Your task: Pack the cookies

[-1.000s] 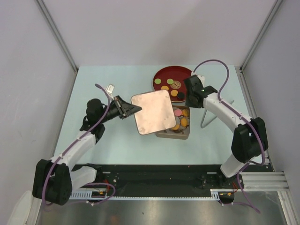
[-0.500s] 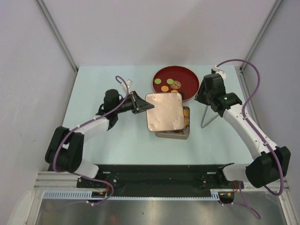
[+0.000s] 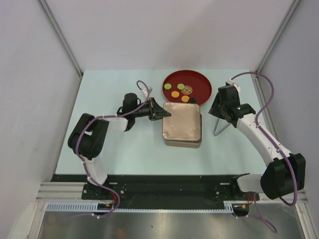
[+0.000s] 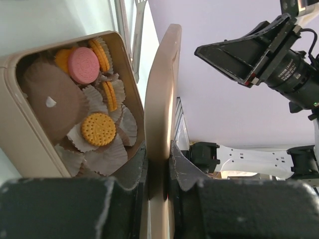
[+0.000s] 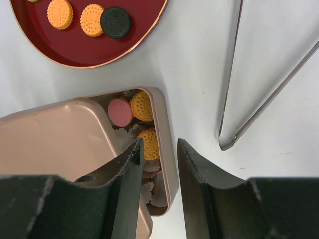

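The left claw [image 4: 158, 164], clamped on the left rim of the flat rose-gold metal lid [image 4: 163, 89], holds it tilted over the tan rectangular tin [image 4: 20, 124] of orange and pink cookies [image 4: 98, 129] to its right; the half-spread right claw [image 5: 158, 149] hovers empty opposite.

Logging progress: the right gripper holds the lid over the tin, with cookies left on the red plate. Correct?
No: the left gripper holds the lid, as the left wrist view shows; the right gripper is empty, and cookies do lie on the red plate.
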Robot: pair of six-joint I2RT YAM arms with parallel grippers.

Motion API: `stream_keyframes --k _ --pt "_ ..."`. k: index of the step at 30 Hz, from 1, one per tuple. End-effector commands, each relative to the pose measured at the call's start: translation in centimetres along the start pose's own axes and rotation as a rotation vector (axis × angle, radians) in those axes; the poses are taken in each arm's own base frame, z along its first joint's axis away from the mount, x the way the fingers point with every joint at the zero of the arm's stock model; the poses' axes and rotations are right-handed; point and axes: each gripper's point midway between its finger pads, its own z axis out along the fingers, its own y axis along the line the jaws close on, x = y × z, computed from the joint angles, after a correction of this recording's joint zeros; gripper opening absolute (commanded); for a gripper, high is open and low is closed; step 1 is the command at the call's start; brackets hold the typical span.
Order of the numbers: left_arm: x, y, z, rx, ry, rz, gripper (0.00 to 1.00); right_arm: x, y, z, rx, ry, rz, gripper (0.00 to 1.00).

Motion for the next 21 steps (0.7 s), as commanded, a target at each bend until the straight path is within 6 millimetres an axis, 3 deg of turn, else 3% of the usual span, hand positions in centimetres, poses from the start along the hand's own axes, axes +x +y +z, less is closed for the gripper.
stream_keyframes --k 1,6,12,21 --pt "-1.4 -2.1 1.0 0.079 0.015 0.077 0.00 -1.3 0.8 -0.6 -0.055 -0.055 0.046 0.38" --pt "-1.7 -2.0 1.9 0.084 0.047 0.092 0.00 -0.1 0.3 0.6 -0.055 -0.032 0.054 0.38" --pt "-1.1 0.5 2.6 0.052 0.073 0.051 0.01 1.3 -0.2 1.8 -0.053 0.001 0.058 0.38" --pt "-0.9 3.0 2.9 -0.040 0.095 0.042 0.05 1.8 -0.9 2.5 -0.048 0.011 0.069 0.38"
